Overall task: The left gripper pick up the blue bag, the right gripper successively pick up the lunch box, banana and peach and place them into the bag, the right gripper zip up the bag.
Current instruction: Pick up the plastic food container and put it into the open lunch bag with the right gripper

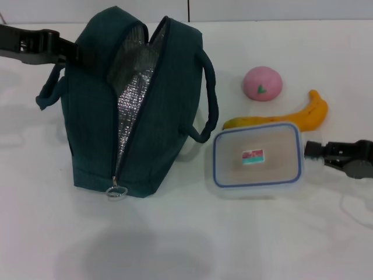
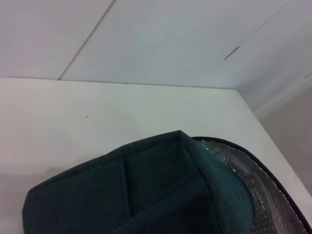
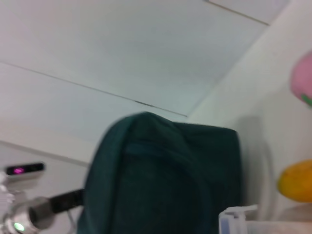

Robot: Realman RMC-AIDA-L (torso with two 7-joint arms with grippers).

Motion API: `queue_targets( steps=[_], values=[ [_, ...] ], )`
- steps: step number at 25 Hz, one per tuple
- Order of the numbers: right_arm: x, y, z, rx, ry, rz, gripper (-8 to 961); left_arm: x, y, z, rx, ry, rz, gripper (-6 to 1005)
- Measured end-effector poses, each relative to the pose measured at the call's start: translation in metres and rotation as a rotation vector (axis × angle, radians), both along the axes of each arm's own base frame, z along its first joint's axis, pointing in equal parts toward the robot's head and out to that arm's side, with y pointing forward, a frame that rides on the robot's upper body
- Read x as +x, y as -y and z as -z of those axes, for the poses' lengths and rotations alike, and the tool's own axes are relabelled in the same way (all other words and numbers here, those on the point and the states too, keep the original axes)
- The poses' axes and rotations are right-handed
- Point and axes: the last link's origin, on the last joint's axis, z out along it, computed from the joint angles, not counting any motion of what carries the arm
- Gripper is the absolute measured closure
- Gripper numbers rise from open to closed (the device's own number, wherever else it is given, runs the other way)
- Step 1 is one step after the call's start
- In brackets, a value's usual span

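Note:
The blue bag (image 1: pixel 93 116) hangs upright at the left, zip open, with its silver lining and ring pull (image 1: pixel 116 191) showing. My left gripper (image 1: pixel 73 51) is shut on its upper left edge, and the shadow lies apart from the bag's base. The lunch box (image 1: pixel 256 156) lies flat just right of the bag. The banana (image 1: pixel 291 118) curves behind it, and the peach (image 1: pixel 262 83) sits farther back. My right gripper (image 1: pixel 309 150) is low beside the lunch box's right edge. The right wrist view shows the bag (image 3: pixel 161 175), a lunch box corner (image 3: pixel 243 222), banana (image 3: pixel 297 180) and peach (image 3: pixel 303 80). The bag's top (image 2: pixel 146 190) fills the lower part of the left wrist view.
A white table (image 1: pixel 233 245) carries everything, with a pale wall (image 1: pixel 262 9) behind its far edge. The bag's right loop handle (image 1: pixel 208 99) hangs toward the lunch box. My left arm (image 3: pixel 39 209) shows beyond the bag in the right wrist view.

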Motion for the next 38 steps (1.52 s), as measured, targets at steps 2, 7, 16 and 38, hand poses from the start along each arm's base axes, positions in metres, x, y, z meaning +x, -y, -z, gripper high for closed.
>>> queue_targets(
  steps=[2,7,16,38],
  values=[
    [-0.002,0.000,-0.003,0.011,-0.026,-0.006,857,0.000,0.000,0.000,0.000,-0.001,0.001,963],
    [-0.007,0.000,-0.015,0.073,-0.117,-0.001,847,-0.001,0.001,0.000,0.001,-0.003,0.007,963],
    [-0.019,-0.004,-0.045,0.226,-0.349,0.023,830,0.001,0.001,0.004,-0.005,0.007,0.009,963],
    [-0.099,-0.045,-0.035,0.171,-0.556,-0.142,788,0.032,-0.012,0.021,-0.064,0.083,0.032,963]
  ],
)
